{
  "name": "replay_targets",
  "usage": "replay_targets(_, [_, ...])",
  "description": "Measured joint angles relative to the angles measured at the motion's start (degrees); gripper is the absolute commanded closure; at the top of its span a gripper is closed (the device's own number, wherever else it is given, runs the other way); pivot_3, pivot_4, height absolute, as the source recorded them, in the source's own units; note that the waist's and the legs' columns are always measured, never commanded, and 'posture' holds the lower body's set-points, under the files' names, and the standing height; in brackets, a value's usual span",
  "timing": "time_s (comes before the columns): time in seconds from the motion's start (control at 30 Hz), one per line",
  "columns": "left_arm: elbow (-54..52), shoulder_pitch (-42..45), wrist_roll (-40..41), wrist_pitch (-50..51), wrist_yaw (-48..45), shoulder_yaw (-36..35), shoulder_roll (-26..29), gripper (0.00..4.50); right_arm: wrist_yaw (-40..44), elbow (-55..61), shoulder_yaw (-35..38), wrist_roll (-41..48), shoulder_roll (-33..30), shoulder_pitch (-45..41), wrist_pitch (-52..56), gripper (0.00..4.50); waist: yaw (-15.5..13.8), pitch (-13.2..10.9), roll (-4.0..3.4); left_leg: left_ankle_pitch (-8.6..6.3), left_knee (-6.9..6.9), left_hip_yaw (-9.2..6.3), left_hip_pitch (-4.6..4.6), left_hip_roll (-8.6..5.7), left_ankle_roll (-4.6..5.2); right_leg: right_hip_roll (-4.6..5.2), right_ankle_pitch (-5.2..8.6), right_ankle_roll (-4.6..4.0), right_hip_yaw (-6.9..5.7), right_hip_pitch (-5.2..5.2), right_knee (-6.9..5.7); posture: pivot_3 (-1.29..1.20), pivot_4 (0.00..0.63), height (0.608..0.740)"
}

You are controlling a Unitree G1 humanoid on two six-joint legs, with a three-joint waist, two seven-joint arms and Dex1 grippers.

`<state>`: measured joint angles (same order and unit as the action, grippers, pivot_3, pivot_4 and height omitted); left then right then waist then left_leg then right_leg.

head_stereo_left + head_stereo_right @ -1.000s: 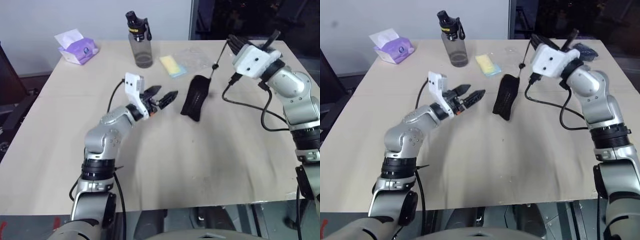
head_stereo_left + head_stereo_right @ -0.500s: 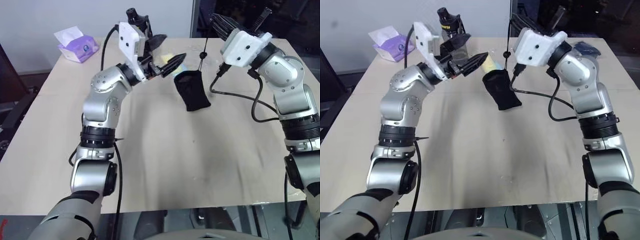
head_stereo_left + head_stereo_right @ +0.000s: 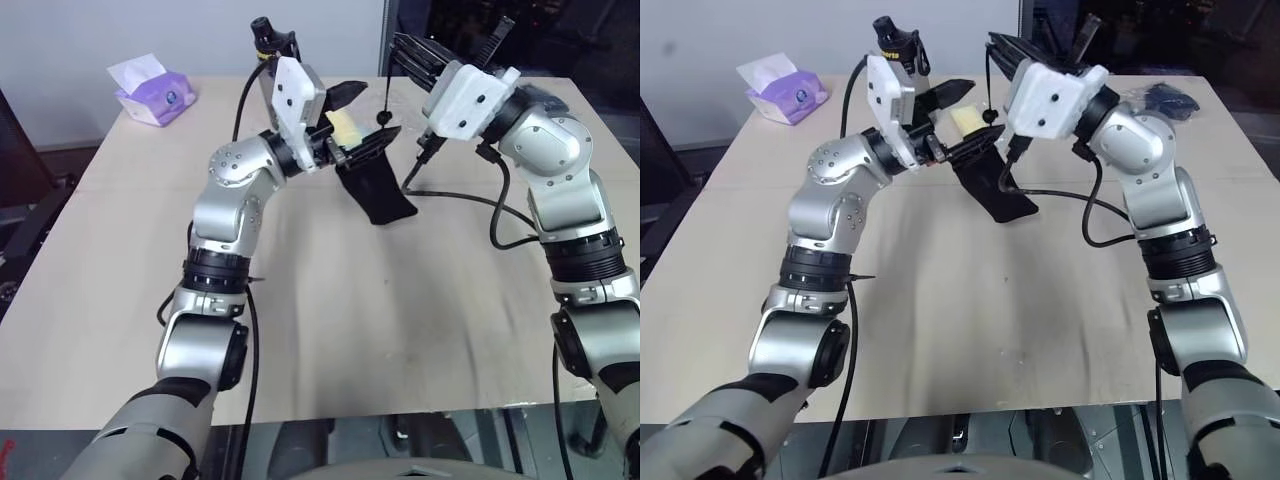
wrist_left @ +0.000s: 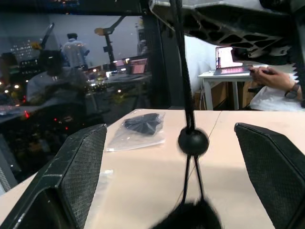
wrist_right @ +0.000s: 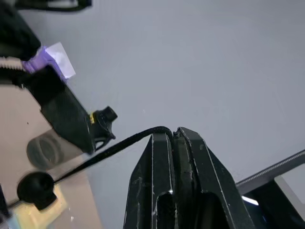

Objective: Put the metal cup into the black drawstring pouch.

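**Position of item.** The black drawstring pouch (image 3: 377,190) hangs by its cord (image 4: 183,86) over the far middle of the table (image 3: 400,330). Its mouth is uppermost and its body slants down to the right. Whether its lower end rests on the table or hangs just clear cannot be determined.

**Right gripper** (image 5: 174,136). The jaws are closed flat on the cord above the round toggle (image 4: 193,141). They carry the pouch by the cord alone.

**Left gripper** (image 3: 360,117). The jaws stand at full spread and hold nothing. They are level with the toggle, just to the left of the pouch mouth, with the cord running between the two fingers. The lower finger (image 3: 378,140) lies close to the mouth. Contact with the fabric cannot be confirmed.

**Handling assessment.**
- The pouch is judged light, limp and without shape of its own.
- Hung from the cord, its mouth is likely to draw shut under its own weight, and it may swing or twist.
- The cord is thin and smooth, so it could slip through a flat grip if tugged.
- The better hold for the free jaws is the fabric rim at the mouth, on one layer only. Pulling that layer away from the cord side would open the pouch for the metal cup.
- Taking both layers together would pinch the mouth closed.
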<state>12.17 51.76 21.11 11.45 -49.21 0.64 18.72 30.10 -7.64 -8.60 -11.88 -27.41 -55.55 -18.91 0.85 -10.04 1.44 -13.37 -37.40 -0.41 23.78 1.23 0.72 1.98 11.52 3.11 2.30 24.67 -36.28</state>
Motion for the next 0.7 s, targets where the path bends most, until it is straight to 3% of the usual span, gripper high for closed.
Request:
replay_targets(0.13, [0.00,0.00,0.04,-0.23,-0.63,-0.14,-0.26,2.12,0.62,0.34,0.00,0.00,0.23,-0.01,0.11,4.50,0.00,0.00,0.00,0.00,-0.02,0.00,-0.01,0.00,0.00,0.00,0.00,0.00,0.00,0.01,-0.06,0.00,0.150,0.740])
replay_targets(0.27, [0.01,-0.01,0.05,-0.45,-1.01,-0.15,-0.28,4.15,0.91,1.50,0.00,-0.01,0.36,-0.01,0.72,4.50,0.00,0.00,0.00,0.00,-0.03,0.00,-0.03,0.00,0.00,0.00,0.00,0.00,0.00,0.02,-0.13,0.00,0.150,0.740])
replay_targets(0.3, [0.01,-0.02,0.05,-0.47,-1.24,-0.15,-0.31,4.32,0.93,1.69,0.00,-0.01,0.41,-0.02,0.82,4.50,0.01,0.00,0.00,0.00,-0.03,-0.01,-0.03,0.00,0.00,0.00,0.00,0.00,0.00,0.03,-0.16,0.00,0.150,0.740])
replay_targets(0.53, [0.02,-0.41,0.07,-0.13,-0.86,-0.17,-0.64,4.32,-0.03,1.94,0.02,-0.34,1.18,-0.80,1.34,4.50,0.06,0.00,-0.01,0.00,-0.06,0.01,-0.03,0.00,0.00,0.00,0.00,0.00,0.03,0.10,-0.26,0.00,0.150,0.740])
replay_targets(0.7, [0.54,-1.97,-1.45,0.41,1.66,0.08,-1.39,4.32,-14.85,-0.17,5.29,-5.93,1.63,-10.30,-3.03,4.50,-0.07,0.00,-0.01,0.02,-0.03,-0.05,-0.02,0.01,-0.03,-0.01,0.01,-0.01,-0.02,0.21,-0.42,0.00,0.150,0.740])
